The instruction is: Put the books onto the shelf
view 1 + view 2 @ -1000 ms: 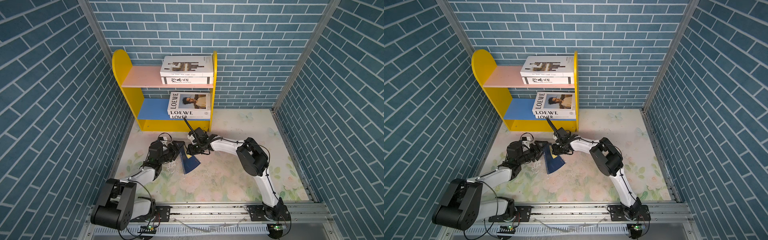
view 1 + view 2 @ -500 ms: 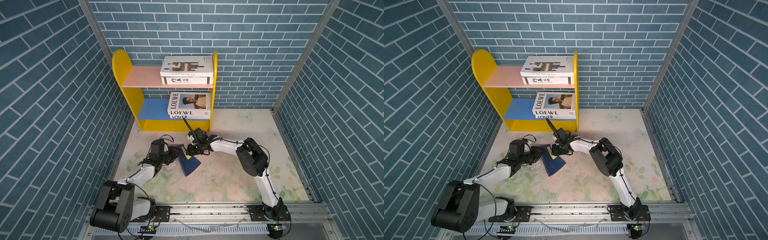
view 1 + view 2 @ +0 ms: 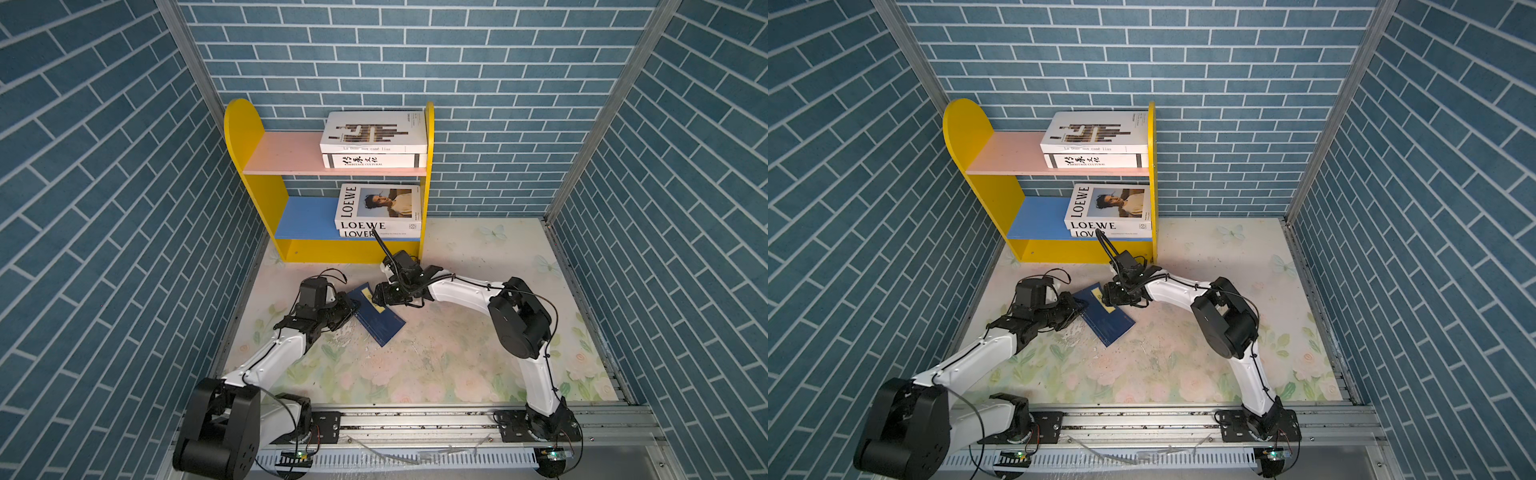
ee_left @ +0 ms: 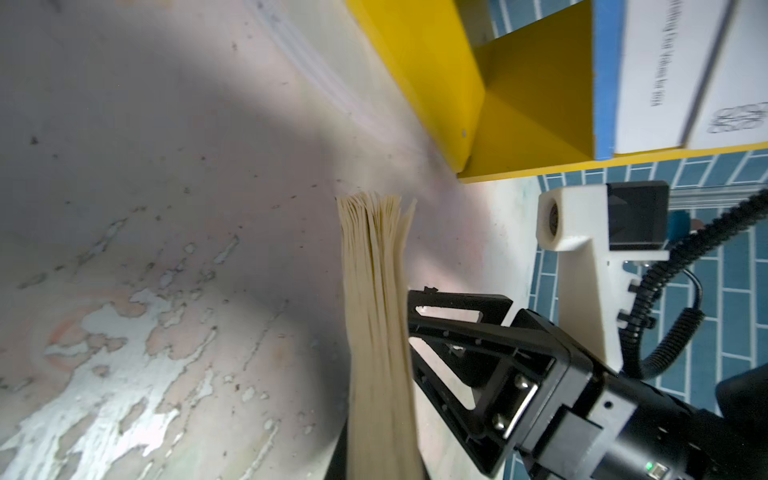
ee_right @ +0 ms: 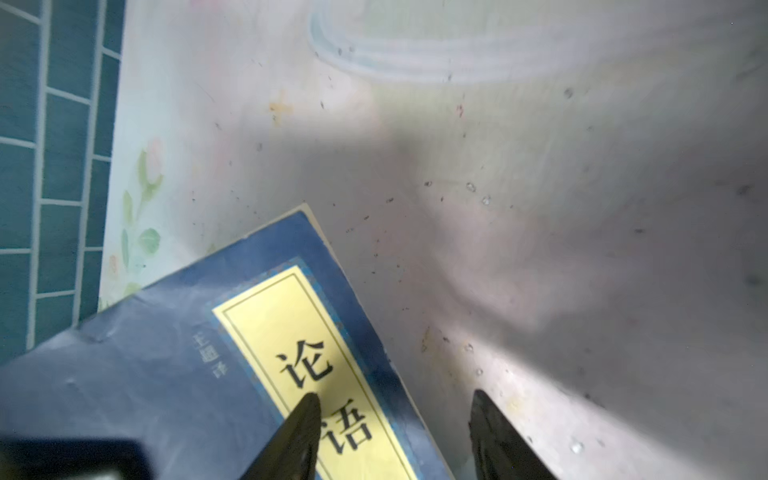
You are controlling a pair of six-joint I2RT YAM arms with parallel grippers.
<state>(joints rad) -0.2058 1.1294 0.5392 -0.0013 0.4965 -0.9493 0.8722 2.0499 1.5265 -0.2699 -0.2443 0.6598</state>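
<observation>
Books first, in both top views: four large white books (image 3: 380, 203) lying flat on the small wooden shelf (image 3: 245, 137) with yellow round-topped sides, two on the pink upper board and two on the blue lower board. Thin navy book (image 3: 382, 322) with a yellow label held up off the floral tabletop (image 3: 415, 365) by the left pincer, in front of the shelf and between the two arms. Left pincer (image 3: 352, 309) touching its left edge. Right pincer (image 3: 378, 294) over its far corner, at the label.

Left wrist view: cream page edge of the navy book (image 4: 374, 311) running straight out from this arm's own pincer, pinched there, with the fingers themselves barely in frame. Right pincer (image 4: 417, 328) just beside the pages. Yellow shelf (image 4: 436, 75) beyond.

Right wrist view: jaws spread, gripping nothing. One fingertip (image 5: 305, 415) over the yellow label of the navy book (image 5: 145, 395), its partner off the cover, above bare tabletop (image 5: 540, 208). Long edge of the book running between the two.
</observation>
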